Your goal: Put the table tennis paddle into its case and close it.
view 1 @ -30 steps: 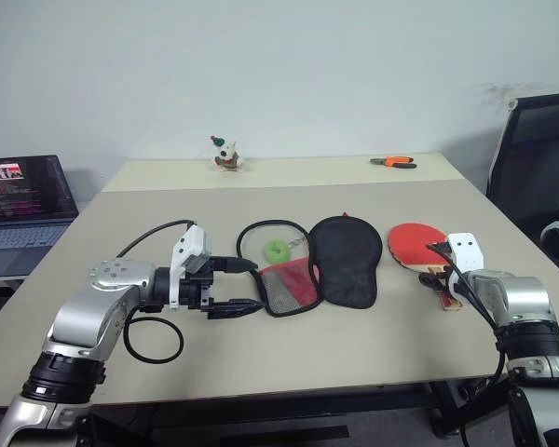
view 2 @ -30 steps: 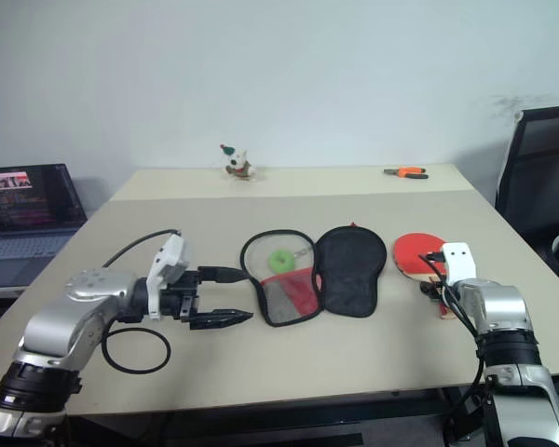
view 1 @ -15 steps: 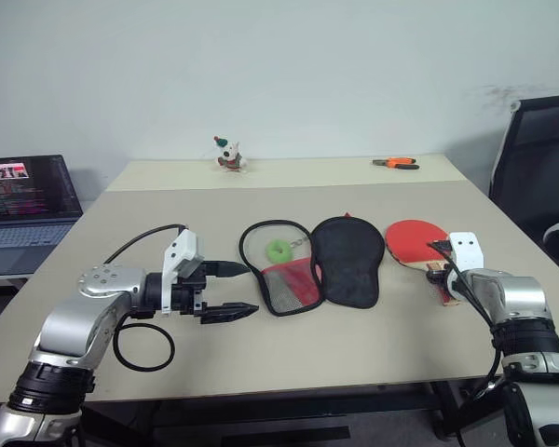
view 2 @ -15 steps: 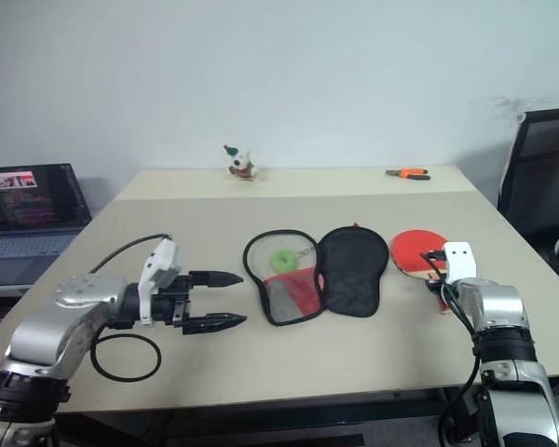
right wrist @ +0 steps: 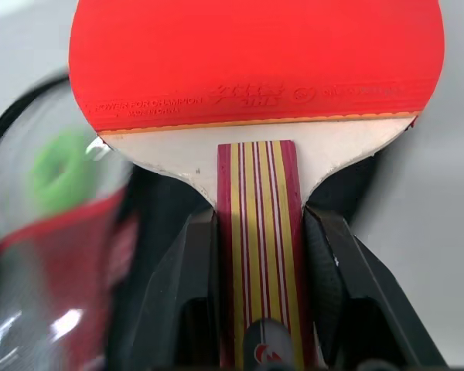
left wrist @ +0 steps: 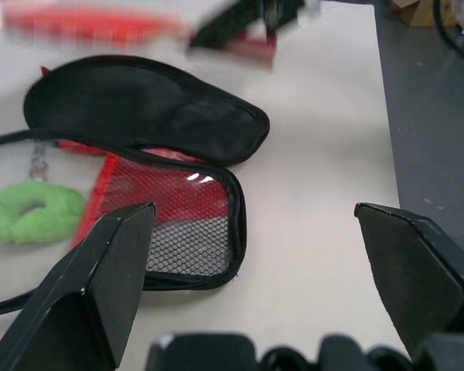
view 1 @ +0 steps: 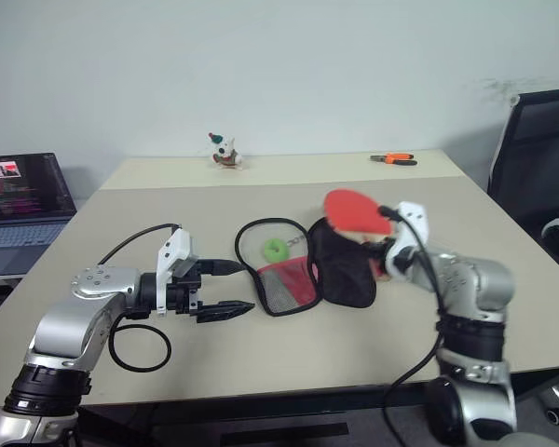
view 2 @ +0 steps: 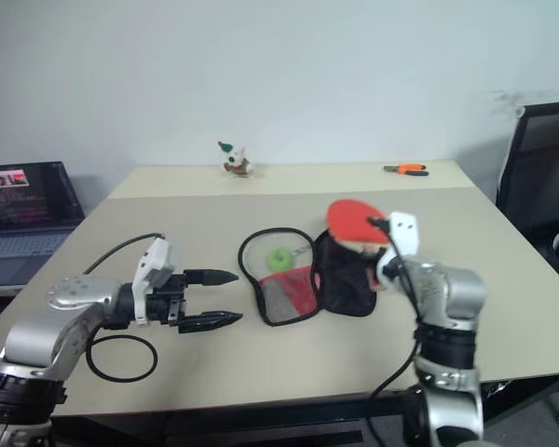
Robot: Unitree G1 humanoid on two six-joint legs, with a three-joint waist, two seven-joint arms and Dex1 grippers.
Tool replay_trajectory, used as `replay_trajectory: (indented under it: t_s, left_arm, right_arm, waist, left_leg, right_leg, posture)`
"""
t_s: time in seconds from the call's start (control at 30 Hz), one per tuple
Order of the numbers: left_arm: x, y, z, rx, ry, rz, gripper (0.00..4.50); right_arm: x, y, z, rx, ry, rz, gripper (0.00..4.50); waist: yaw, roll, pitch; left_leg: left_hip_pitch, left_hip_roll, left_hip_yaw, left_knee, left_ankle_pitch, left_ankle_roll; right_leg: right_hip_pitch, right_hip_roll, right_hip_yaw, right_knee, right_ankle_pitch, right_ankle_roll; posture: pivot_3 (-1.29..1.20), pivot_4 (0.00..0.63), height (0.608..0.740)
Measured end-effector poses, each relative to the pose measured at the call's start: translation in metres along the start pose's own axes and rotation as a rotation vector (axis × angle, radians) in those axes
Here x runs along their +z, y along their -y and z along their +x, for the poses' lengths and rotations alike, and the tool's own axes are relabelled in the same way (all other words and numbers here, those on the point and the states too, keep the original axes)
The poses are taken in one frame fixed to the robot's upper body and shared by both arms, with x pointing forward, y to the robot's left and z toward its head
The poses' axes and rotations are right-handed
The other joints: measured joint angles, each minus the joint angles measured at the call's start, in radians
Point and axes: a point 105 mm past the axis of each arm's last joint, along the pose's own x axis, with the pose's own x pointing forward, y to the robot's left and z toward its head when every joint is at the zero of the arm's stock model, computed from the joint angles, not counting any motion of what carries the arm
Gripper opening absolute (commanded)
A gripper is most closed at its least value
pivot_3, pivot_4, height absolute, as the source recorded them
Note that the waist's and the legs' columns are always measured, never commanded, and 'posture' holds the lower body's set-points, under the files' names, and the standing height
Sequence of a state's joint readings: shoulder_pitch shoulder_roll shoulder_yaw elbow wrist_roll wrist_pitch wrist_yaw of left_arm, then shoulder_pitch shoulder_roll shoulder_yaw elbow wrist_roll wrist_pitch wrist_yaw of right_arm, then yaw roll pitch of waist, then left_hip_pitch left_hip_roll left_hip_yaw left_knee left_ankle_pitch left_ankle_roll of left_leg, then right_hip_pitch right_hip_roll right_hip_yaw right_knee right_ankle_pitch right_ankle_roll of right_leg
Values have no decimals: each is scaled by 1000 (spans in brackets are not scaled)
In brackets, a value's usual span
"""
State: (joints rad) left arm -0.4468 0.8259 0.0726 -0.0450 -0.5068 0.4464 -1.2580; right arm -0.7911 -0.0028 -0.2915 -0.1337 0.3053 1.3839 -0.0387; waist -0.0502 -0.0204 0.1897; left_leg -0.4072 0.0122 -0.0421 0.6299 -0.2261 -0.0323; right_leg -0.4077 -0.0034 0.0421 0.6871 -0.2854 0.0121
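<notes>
Table tennis paddle (right wrist: 255, 62): round red rubber face, fine red lettering embossed along the lower rim, pale wood at the neck, and a handle striped in red and yellow. Held aloft off the surface (view 1: 503, 233) by the right pincer (right wrist: 257, 270), black fingers (right wrist: 182, 278) clamped on either side of the handle, face tipped nearly flat, hovering above the near-right half of the case (view 1: 343, 261). Butt of the handle hidden between the fingers; only the tilted red disc clear from the head views (view 2: 356, 220).

Case lying open on the surface, two hinged halves side by side: right half a black fabric shell, paddle-shaped; left half outlined by a black zip rim, with red lining and black mesh pocket (left wrist: 178, 232) at its narrow end. Green ring-shaped thing (view 1: 277, 250) resting inside the left half, touching the lining.

Left pincer (view 1: 225, 289) spread wide, empty, hanging just left of the case's mesh end, apart from it. Part of the black shell covered by the right arm in the head views. Paddle and right pincer smeared to a blur in the left wrist view; logo unreadable there.
</notes>
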Motion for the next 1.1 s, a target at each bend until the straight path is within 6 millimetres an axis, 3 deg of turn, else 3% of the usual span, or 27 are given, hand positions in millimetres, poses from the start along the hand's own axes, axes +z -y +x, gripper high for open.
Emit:
replay_trajectory:
  t_s: [0.2,0.33,0.5,0.97,1.1]
  left_arm:
    - [-2,-1,-1,4,-1,-3,4500]
    - [-2,-1,-1,0,0,3,4500]
    - [-2,-2,-1,7,0,4,4500]
    - [0,-2,0,25,-5,-3,4500]
    - [0,-2,0,26,-5,-4,4500]
  right_arm:
    - [-4,-4,4,-26,14,-16,1106]
    - [0,5,9,-66,43,-20,1106]
    - [-10,14,23,-109,20,-5,1106]
    - [-22,17,37,-161,15,-64,1106]
    - [-24,16,37,-162,12,-68,2335]
  waist:
    - [8,0,0]
    - [6,0,0]
    - [-1,0,0]
    - [-6,0,0]
    - [-6,0,0]
  left_leg:
    - [-2,-1,-1,1,0,0]
    - [-2,0,0,0,0,0]
    - [-2,0,1,0,0,0]
    - [-2,0,0,0,0,0]
    - [-2,0,0,0,0,0]
  right_leg:
    - [0,-1,-1,-5,2,4]
    - [-1,-1,-1,-5,2,3]
    - [-1,0,0,-5,3,2]
    - [-1,0,0,-5,3,2]
    - [-1,0,0,-5,3,2]
  posture:
    - [0,150,740]
    - [0,150,740]
    - [0,150,740]
    - [0,150,740]
    - [0,150,740]
